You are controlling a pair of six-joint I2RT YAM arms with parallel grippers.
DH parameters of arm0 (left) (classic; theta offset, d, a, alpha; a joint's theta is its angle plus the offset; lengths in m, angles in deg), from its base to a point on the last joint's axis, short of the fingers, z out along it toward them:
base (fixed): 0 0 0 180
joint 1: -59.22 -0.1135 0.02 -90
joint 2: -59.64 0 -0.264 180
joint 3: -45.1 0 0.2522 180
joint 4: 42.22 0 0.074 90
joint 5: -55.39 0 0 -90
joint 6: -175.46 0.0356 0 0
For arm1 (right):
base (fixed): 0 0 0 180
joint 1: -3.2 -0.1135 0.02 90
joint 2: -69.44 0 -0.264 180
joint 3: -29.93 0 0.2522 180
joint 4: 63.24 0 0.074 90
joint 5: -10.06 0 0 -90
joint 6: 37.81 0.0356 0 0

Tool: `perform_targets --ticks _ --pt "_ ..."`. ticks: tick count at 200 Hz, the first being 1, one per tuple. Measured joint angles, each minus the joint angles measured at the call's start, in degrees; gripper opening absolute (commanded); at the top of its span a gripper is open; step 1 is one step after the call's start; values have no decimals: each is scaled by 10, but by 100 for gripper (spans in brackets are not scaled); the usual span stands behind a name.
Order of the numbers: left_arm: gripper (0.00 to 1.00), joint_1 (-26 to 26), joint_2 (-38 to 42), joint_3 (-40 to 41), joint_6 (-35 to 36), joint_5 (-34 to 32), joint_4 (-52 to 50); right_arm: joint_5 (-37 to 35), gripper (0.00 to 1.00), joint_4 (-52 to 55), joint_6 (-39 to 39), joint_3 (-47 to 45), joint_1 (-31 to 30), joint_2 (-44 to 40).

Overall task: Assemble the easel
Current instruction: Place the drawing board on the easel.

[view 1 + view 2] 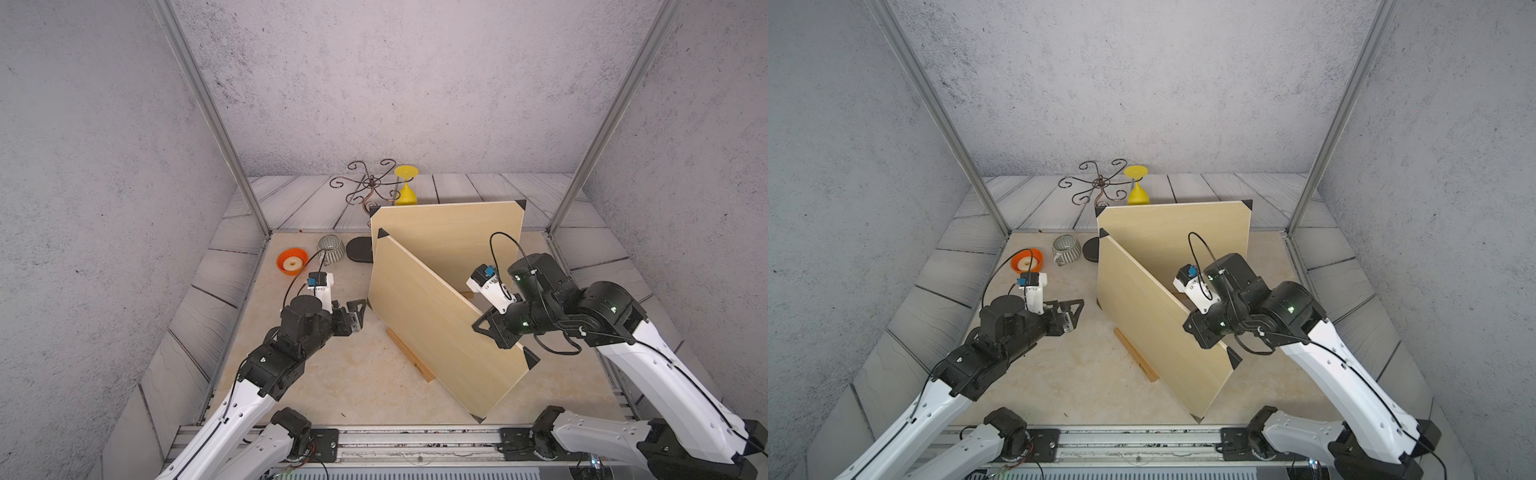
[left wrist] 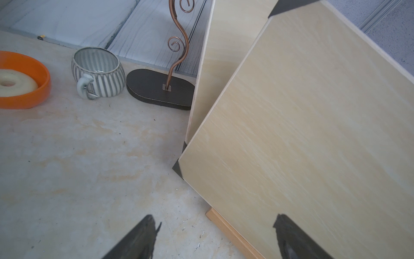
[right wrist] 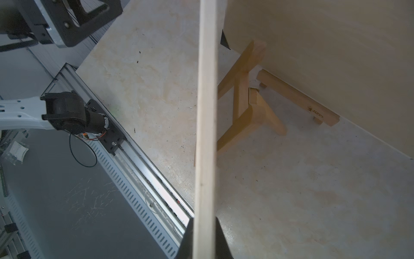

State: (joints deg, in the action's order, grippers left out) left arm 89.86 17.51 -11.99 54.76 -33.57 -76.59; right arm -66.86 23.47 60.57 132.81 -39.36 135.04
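Nearby, white ring (image 2: pixel 24 84) in orange bowl (image 2: pixel 33 98); left fingers (image 2: pixel 139 237) spread, right fingers (image 3: pixel 220 244) pinching front board (image 1: pixel 436 332)

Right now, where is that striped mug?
In both top views the striped mug stands far left on the table, between the orange bowl and the dark oval base.

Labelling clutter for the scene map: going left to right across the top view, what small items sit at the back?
orange bowl → striped mug → dark oval stand base → yellow goblet
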Motion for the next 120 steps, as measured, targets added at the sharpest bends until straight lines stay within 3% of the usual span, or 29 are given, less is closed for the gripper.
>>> perform_targets --ticks 120 --pt "86 0 3 6 -3 -19 -6 43 0 -7 7 20 27 40"
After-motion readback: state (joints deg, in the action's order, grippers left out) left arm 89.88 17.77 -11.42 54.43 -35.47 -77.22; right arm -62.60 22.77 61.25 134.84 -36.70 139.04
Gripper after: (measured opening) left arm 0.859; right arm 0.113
